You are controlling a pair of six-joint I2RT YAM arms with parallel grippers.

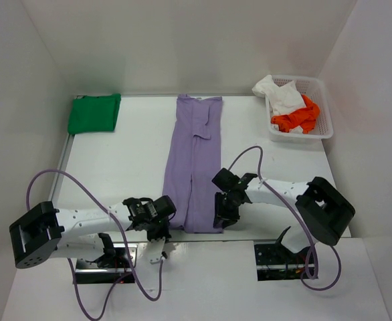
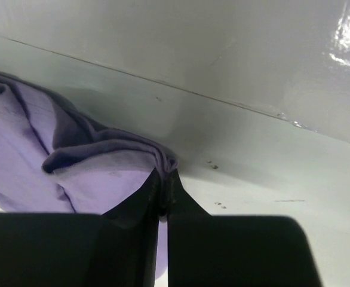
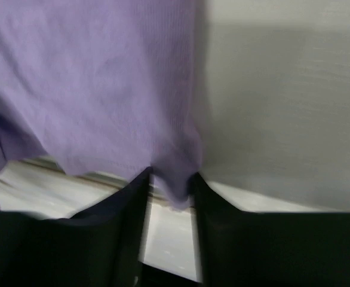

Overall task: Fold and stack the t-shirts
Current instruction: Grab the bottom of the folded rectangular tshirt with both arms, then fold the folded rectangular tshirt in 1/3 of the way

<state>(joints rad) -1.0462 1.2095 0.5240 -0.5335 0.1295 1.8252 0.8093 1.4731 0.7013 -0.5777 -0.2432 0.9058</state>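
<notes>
The near left corner of the lavender t-shirt [image 1: 194, 160] is pinched tight in the left gripper [image 2: 163, 179], while its near right corner is straddled, unclamped, by the parted fingers of the right gripper [image 3: 170, 185]. The shirt is laid lengthwise down the middle of the table [image 1: 136, 167]. Farther back, a folded green t-shirt [image 1: 94, 114] is seen at the left, and a white t-shirt [image 1: 279, 93] and an orange-red t-shirt [image 1: 296, 119] are heaped in a basket [image 1: 324, 128] at the right.

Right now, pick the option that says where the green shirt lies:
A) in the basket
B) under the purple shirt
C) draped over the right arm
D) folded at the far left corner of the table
D: the green shirt lies folded at the far left corner of the table, apart from the purple shirt and the basket.
</notes>
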